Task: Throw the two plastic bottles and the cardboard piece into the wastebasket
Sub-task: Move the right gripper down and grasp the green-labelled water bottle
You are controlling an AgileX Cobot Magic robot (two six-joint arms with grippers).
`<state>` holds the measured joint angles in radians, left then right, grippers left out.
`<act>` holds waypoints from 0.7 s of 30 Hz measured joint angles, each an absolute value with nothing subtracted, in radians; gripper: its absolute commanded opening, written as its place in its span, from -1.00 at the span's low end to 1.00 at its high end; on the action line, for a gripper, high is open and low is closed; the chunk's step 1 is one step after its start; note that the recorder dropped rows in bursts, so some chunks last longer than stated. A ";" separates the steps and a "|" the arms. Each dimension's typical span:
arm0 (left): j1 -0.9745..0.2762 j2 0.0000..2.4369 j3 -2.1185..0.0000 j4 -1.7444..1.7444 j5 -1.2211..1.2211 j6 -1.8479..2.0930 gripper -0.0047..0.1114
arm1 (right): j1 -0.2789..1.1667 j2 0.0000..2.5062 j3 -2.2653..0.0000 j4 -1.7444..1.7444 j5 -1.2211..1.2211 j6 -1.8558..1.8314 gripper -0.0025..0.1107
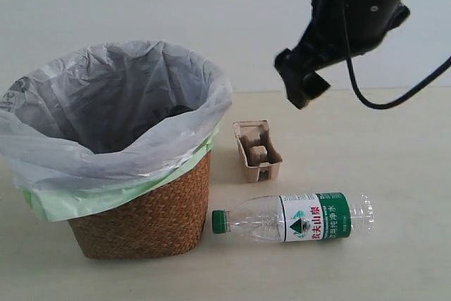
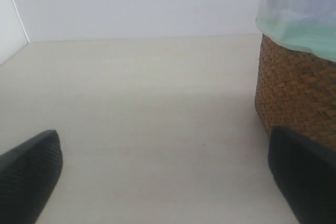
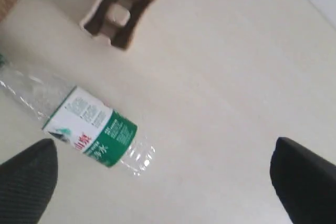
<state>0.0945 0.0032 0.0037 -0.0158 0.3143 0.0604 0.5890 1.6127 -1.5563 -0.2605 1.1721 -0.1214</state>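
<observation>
Exterior: bottle (image 1: 296, 218) lies on surface (image 1: 394, 259), cap toward basket (image 1: 141, 220); tray (image 1: 257, 151) near basket; dark shape (image 1: 168, 113) inside, possibly second bottle.
Left wrist: left gripper (image 2: 168, 182) wide open, empty.
Right wrist: right gripper (image 3: 168, 182) wide open, empty, above bottle.

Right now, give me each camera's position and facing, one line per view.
Exterior: low, level across the table at wastebasket, cardboard tray, green-capped bottle; right arm overhead.
Left wrist: near the table, facing the wall past the wastebasket; open left gripper frames it.
Right wrist: raised, facing down on bottle and tray; open right gripper shows.
Shared: exterior and right wrist both see bottle and tray.
</observation>
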 measured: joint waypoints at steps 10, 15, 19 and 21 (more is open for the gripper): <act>0.095 0.003 0.004 -0.016 0.314 0.060 0.94 | 0.589 1.708 -1.253 -0.202 1.192 -0.646 0.83; 0.095 0.003 0.004 -0.016 0.314 0.060 0.94 | 0.589 1.715 -1.172 -0.232 0.899 -0.679 0.83; 0.095 0.003 0.004 -0.016 0.314 0.060 0.94 | 0.589 1.781 -1.135 -0.255 0.822 -0.709 0.83; 0.095 0.003 0.004 -0.016 0.314 0.060 0.94 | 0.589 1.824 -1.131 -0.263 0.783 -0.708 0.83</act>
<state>0.0945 0.0032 0.0037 -0.0158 0.3143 0.0604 0.5890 1.8243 -1.1310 -0.2631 0.7825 -0.7084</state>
